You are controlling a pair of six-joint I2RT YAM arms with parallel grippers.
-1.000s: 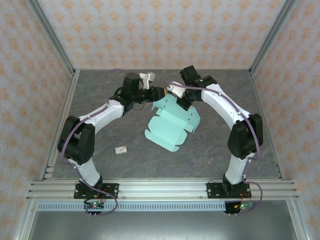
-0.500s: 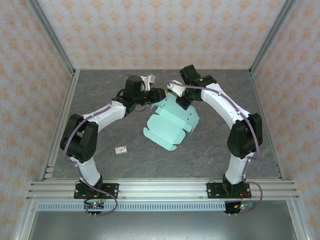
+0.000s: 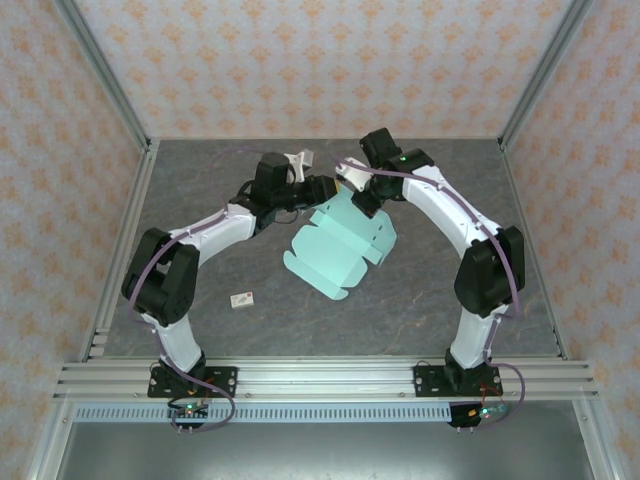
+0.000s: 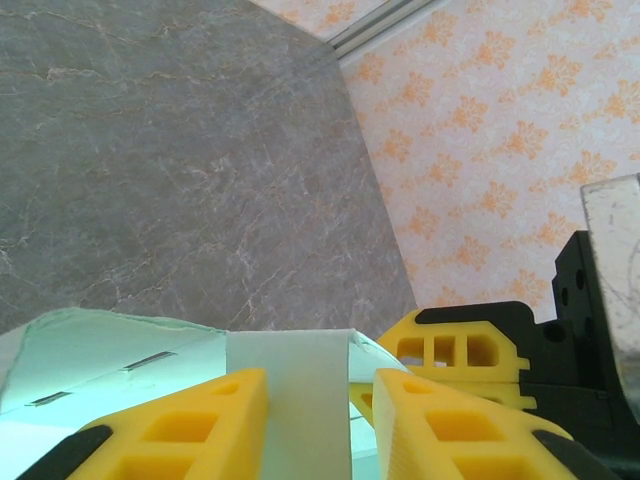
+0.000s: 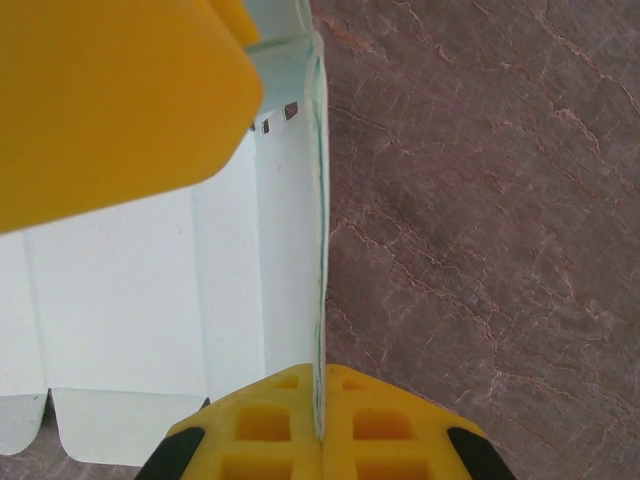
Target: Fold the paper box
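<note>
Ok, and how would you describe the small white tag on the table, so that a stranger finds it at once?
Start at the grey table and find the left arm. Just right of its black elbow, the tag lies flat and alone. It is tiny and white with a reddish mark, unlike the large mint-blue paper box further back.

The paper box (image 3: 340,245) is between left gripper (image 3: 322,188) and right gripper (image 3: 362,205) over the table (image 3: 430,310), a tag (image 3: 241,298) nearer-left.

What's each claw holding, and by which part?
The right claw pinches the paper box by the edge of an upturned panel. A flap sits inside the left claw; its grip cannot be told.
</note>
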